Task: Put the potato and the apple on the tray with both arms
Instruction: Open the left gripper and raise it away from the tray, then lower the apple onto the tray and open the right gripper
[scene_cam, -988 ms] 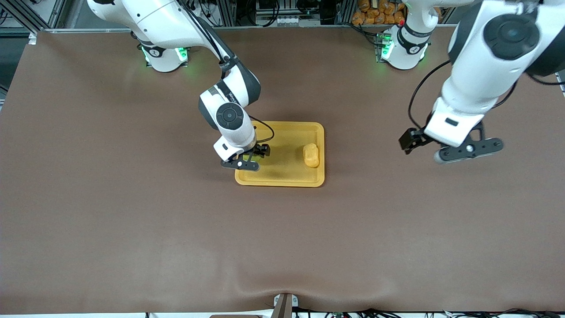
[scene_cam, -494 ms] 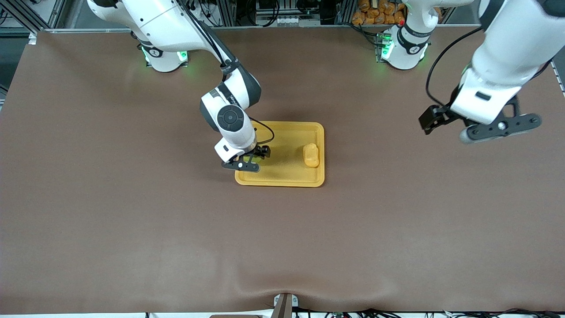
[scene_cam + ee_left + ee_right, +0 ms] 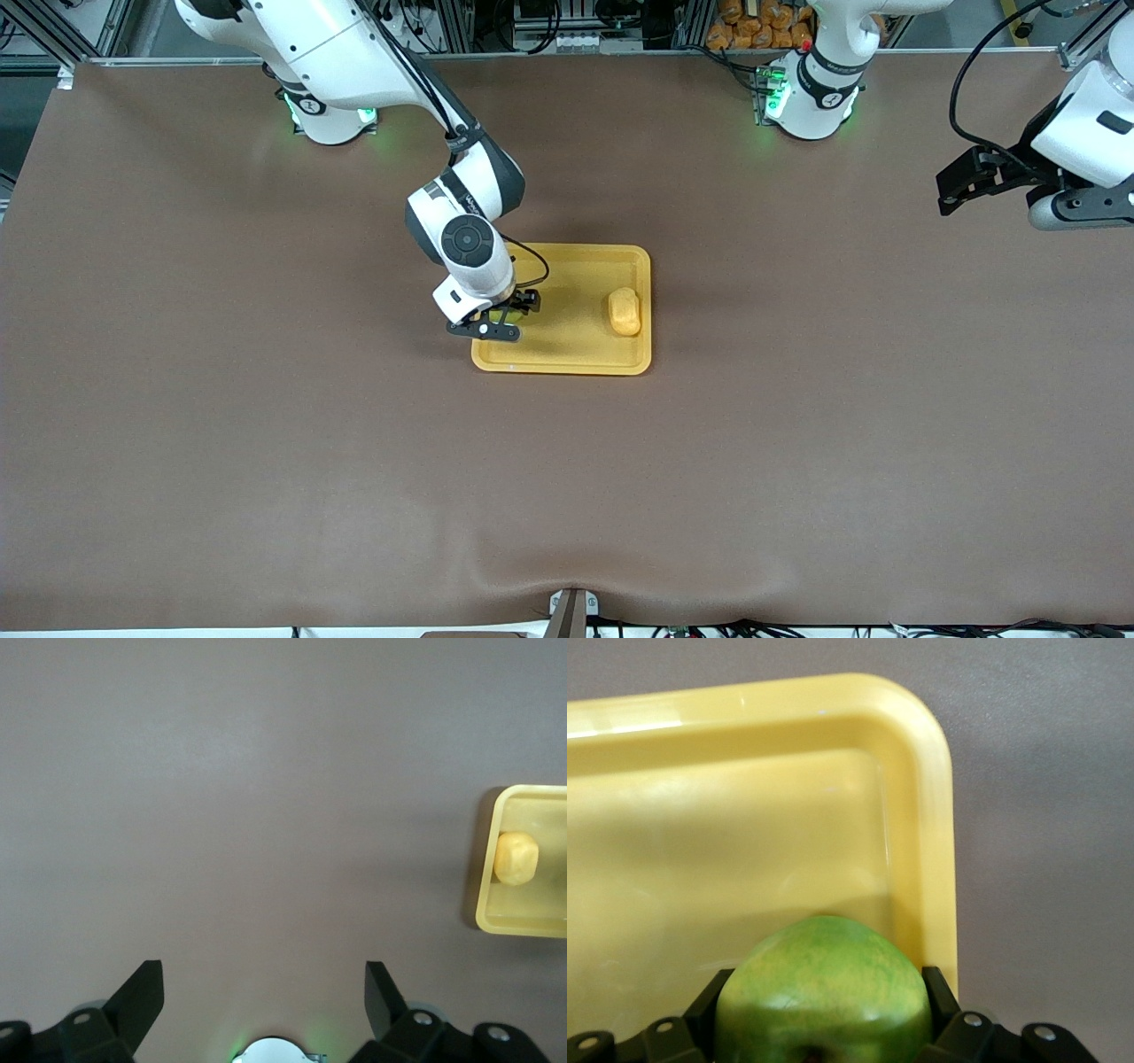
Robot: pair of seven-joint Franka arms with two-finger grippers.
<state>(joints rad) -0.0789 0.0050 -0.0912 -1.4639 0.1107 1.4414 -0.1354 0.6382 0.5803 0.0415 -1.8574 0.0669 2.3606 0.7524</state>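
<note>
My right arm reaches out from its base toward the middle of the table, elbow bent and wrist pointing straight down. The right gripper (image 3: pixel 493 321) sits low there, its fingers (image 3: pixel 937 988) clamped on the apple (image 3: pixel 824 992). My left arm is drawn up and out toward its own end of the table and is still moving. The left gripper (image 3: pixel 1076 208) hangs high over bare table, fingers (image 3: pixel 142 994) spread wide apart with nothing between them.

Yellow-orange tray (image 3: pixel 567 354), yellow-orange potato (image 3: pixel 625 311), mottled green apple (image 3: pixel 824 997) with what looks like a brown stem dimple, plain brown desk (image 3: pixel 266 425), black right pincer (image 3: pixel 493 321)
</note>
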